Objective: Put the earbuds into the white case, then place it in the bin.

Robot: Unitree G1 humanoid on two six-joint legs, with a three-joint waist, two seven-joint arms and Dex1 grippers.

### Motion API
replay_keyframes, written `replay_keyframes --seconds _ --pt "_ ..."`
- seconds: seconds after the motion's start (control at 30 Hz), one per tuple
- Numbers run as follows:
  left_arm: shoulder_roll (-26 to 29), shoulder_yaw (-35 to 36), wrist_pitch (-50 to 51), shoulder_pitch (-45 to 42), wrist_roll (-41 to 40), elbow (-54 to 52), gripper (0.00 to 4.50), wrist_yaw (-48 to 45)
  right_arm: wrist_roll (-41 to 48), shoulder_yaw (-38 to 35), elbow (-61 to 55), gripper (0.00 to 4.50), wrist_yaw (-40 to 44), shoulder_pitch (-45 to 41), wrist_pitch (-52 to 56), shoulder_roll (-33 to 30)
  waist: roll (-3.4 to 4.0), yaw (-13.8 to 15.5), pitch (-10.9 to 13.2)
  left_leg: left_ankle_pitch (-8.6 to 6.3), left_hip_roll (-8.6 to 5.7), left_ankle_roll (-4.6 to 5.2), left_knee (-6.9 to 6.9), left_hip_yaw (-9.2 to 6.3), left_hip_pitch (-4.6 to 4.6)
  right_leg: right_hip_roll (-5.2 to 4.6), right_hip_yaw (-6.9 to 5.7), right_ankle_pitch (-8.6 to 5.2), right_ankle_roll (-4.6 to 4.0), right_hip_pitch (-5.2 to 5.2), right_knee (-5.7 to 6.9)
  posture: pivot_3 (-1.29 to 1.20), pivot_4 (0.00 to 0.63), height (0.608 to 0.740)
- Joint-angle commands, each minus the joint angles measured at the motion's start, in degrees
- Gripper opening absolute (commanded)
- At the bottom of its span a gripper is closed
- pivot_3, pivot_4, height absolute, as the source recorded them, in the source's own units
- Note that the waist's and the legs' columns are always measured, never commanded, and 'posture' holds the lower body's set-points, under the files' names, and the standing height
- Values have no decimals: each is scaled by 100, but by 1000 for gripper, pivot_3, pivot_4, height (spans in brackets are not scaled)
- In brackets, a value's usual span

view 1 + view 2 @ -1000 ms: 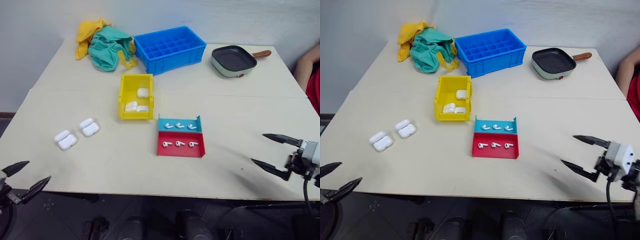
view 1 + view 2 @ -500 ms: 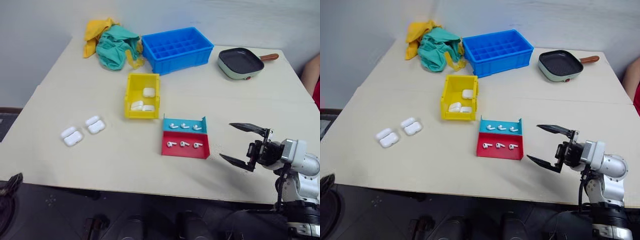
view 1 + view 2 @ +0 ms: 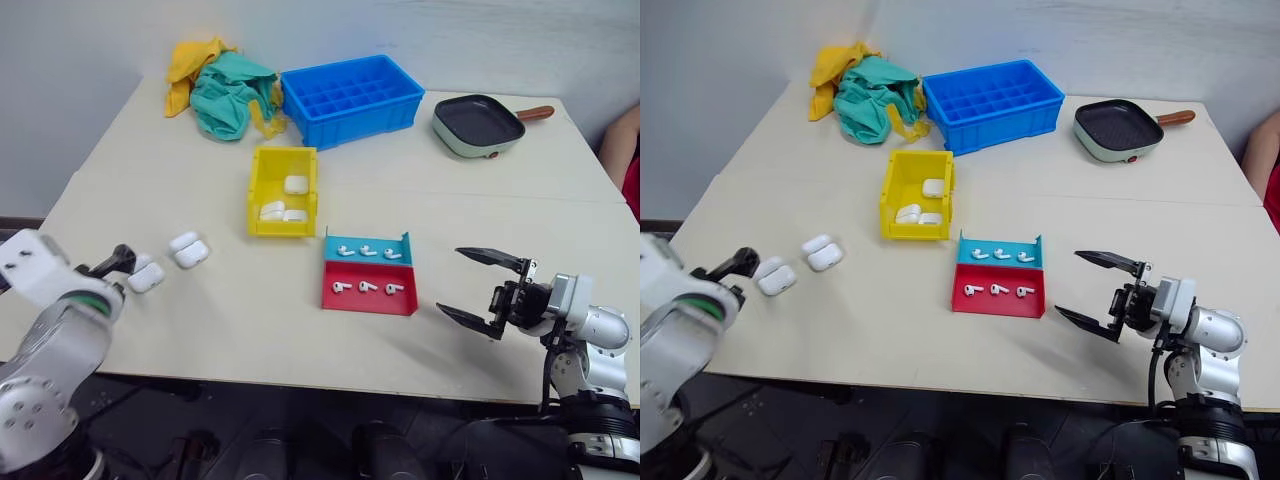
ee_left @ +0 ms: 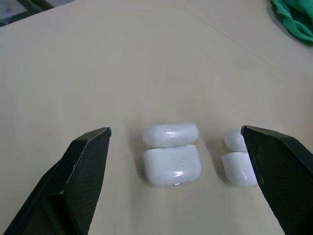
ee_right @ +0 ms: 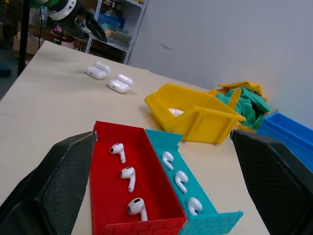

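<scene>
Nearest, at the left: now bracketing one white case between the wide-spread fingers of the left gripper, nothing gripped, not touching it. Having swung up from below the table edge within the last second to point down over that case. Sitting just beside it, a second white case, both with lids apparently flipped back, both resting on the tabletop.

At the right, near the front edge: holding the right gripper fully apart and empty, aimed sideways at the red-and-blue tray. Having slid inward from the table's right side to a spot just beside the tray, and hardly shifting at all over the last half second.

In the tray: lying untouched, three earbuds in the red half and three more in the blue half.

Farther back: waiting beyond the tray, the yellow bin, already containing a few white cases.

At the far edge: sitting clear of the work, a blue gridded crate, bundled cloths and a small pan.

Judging from this: both arms moving into position, likely setting up a case pick on the left and an earbud pick on the right; no earbud loaded yet for this round.
</scene>
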Motion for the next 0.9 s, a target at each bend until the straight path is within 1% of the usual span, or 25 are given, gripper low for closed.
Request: replay_keyframes --seconds 0.03,0.17,0.23,0.33,0.6,0.9 --pt "32 -401 109 -188 135 136 4479 582 -36 -57 -208 4500 -156 3 -45 -44 0 -5 0 -1 2 -2 0 1 0 5 4 0 1 -1 -1 0 150 740" --pt "-202 -683 15 -283 560 274 4479 917 -74 -21 -567 4500 -378 167 139 -86 0 11 0 -7 14 -13 5 2 -2 20 8 0 0 -4 -2 0 150 740" --pt "-341 -813 -40 -362 729 387 4479 870 -76 -35 -808 4500 -524 307 225 -94 0 27 0 -7 15 -16 6 1 -2 22 8 0 0 -4 -1 0 150 740" --pt "-452 -805 -114 -489 1100 633 4479 838 -94 -36 -1120 4500 -697 499 304 -98 0 54 0 -7 14 -17 14 1 -8 25 8 0 1 -4 -2 0 150 740" --pt "-510 -800 -236 -885 1892 1537 4479 55 -162 8 -1714 4500 -1191 822 490 -72 -1 49 1 -6 16 -23 15 7 -12 38 10 1 1 -12 -2 0 150 740" --pt "-663 -719 -10 -1071 2547 1771 4479 -481 -185 5 -1768 4500 -1354 932 523 -51 -2 51 1 -7 17 -25 14 6 -14 35 9 1 2 -15 -1 0 150 740"
